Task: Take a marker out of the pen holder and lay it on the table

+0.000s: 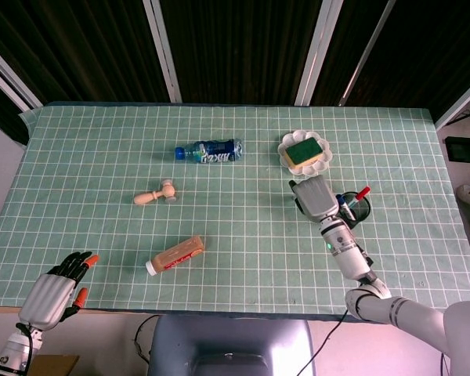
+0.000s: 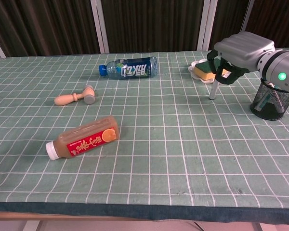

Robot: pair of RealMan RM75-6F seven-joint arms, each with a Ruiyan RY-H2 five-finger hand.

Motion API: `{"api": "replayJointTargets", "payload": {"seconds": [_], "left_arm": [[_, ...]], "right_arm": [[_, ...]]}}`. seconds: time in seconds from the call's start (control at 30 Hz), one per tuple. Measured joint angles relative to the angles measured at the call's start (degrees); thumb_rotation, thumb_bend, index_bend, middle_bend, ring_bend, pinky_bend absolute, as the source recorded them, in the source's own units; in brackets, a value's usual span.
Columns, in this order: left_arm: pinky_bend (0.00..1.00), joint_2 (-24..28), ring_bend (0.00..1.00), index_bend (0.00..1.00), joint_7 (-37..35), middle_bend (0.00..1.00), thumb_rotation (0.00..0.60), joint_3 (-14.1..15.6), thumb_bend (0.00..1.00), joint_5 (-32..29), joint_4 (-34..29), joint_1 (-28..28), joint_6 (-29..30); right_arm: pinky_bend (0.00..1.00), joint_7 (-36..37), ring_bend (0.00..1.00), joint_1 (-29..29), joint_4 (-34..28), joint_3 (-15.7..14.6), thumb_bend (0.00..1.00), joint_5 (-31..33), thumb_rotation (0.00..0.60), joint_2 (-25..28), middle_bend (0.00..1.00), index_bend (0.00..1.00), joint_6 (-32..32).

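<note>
Bright, even overhead light (soft shadows), sharp focus, dark backdrop.

the right hand [image 2: 241,50] hides the marker's [image 2: 214,89] upper half; the pen holder [image 2: 272,101] is cut off at 3 o'clock.
</note>
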Motion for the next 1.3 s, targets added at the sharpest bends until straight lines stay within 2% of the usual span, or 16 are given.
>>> {"api": "replayJointTargets", "payload": {"seconds": [0.2,0.3,0.33,0.4,0.5,0.53,0.63,0.73,0.8,0.83,0.87,0.93,1.0,1.07,1.17,1.3], "left_arm": [[0.40,0.1,0.10,0.15,0.1,0.10,0.600,0.1,0.52,0.0,0.0,-0.1,-0.2],[0.40,0.1,0.10,0.15,0.3,0.10,0.600,0.1,0.53,0.0,-0.1,0.0,-0.3],[0.40,0.1,0.10,0.15,0.4,0.10,0.600,0.2,0.52,0.1,-0.1,0.0,-0.3],[0.40,0.1,0.10,0.15,0.5,0.10,0.600,0.2,0.52,0.1,-0.1,-0.1,-0.4],[0.40,0.1,0.10,0.15,0.7,0.10,0.600,0.2,0.52,0.1,-0.2,-0.1,-0.5],[0.40,0.1,0.10,0.15,0.7,0.10,0.600,0.2,0.52,0.1,-0.2,-0.1,-0.5],[0.40,0.0,0.10,0.15,0.9,0.10,0.600,0.2,0.53,0.0,-0.2,-0.1,-0.5],[0.40,-0.1,0.10,0.15,1.2,0.10,0.600,0.2,0.52,0.0,-0.1,-0.1,-0.6],[0.40,-0.3,0.10,0.15,1.6,0.10,0.600,0.2,0.52,-0.1,-0.1,-0.1,-0.8],[0.40,-0.4,0.10,0.15,1.8,0.10,0.600,0.2,0.52,-0.1,-0.1,-0.2,-0.9],[0.40,-0.5,0.10,0.15,2.1,0.10,0.600,0.2,0.52,-0.1,0.0,-0.2,-0.9],[0.40,-0.6,0.10,0.15,2.4,0.10,0.600,0.2,0.52,-0.1,0.0,-0.2,-0.9],[0.40,-0.8,0.10,0.15,2.8,0.10,0.600,0.2,0.52,0.0,0.0,-0.1,-0.6],[0.40,-0.9,0.10,0.15,3.0,0.10,0.600,0.2,0.52,0.2,-0.1,0.1,-0.3],[0.40,-1.2,0.10,0.15,3.4,0.10,0.600,0.2,0.52,0.6,0.1,0.2,0.2],[0.40,-1.6,0.10,0.14,3.9,0.10,0.600,0.2,0.52,0.8,0.4,0.2,0.3]], "right_arm": [[1.00,4.9,1.00,0.1,0.4,-0.1,0.31,1.8,0.600,-0.4,1.00,0.19,-3.1],[1.00,8.6,1.00,-0.4,-1.7,-0.3,0.23,2.1,0.600,1.3,1.00,0.05,-4.1],[1.00,9.7,1.00,-0.7,-2.6,-0.4,0.22,2.1,0.600,2.0,1.00,0.03,-4.3],[1.00,12.0,1.00,-1.4,-4.8,-0.7,0.21,1.7,0.600,4.0,1.00,0.00,-4.2],[1.00,14.9,1.00,-2.8,-7.4,-1.2,0.21,0.2,0.600,6.5,1.00,0.01,-2.3],[1.00,16.2,1.00,-3.5,-8.2,-1.3,0.21,-0.5,0.600,7.1,1.00,0.03,-1.0],[0.99,19.5,0.95,-5.4,-10.0,-1.5,0.21,-2.3,0.600,8.5,0.97,0.18,3.3],[0.87,24.1,0.79,-8.7,-12.8,-1.9,0.21,-4.8,0.600,10.6,0.83,0.28,9.8],[0.70,27.4,0.60,-11.8,-15.6,-2.5,0.21,-6.5,0.600,12.8,0.65,0.34,15.1],[0.63,28.8,0.53,-13.9,-17.7,-3.1,0.21,-7.4,0.600,14.3,0.60,0.34,18.0],[0.52,29.5,0.43,-15.6,-19.5,-3.6,0.21,-7.9,0.600,15.6,0.51,0.32,19.8],[0.35,30.5,0.28,-19.3,-23.9,-5.2,0.21,-8.5,0.600,18.6,0.35,0.26,22.8],[0.24,30.8,0.16,-22.6,-27.6,-6.9,0.21,-8.5,0.600,21.0,0.22,0.18,24.2],[0.20,30.6,0.10,-26.3,-30.7,-9.0,0.21,-8.3,0.600,23.2,0.16,0.13,25.8],[0.19,29.8,0.06,-29.7,-31.7,-11.2,0.21,-7.7,0.600,23.9,0.11,0.08,27.7],[0.19,30.1,0.05,-30.4,-30.5,-11.9,0.21,-7.6,0.600,22.8,0.08,0.06,26.9]]}}
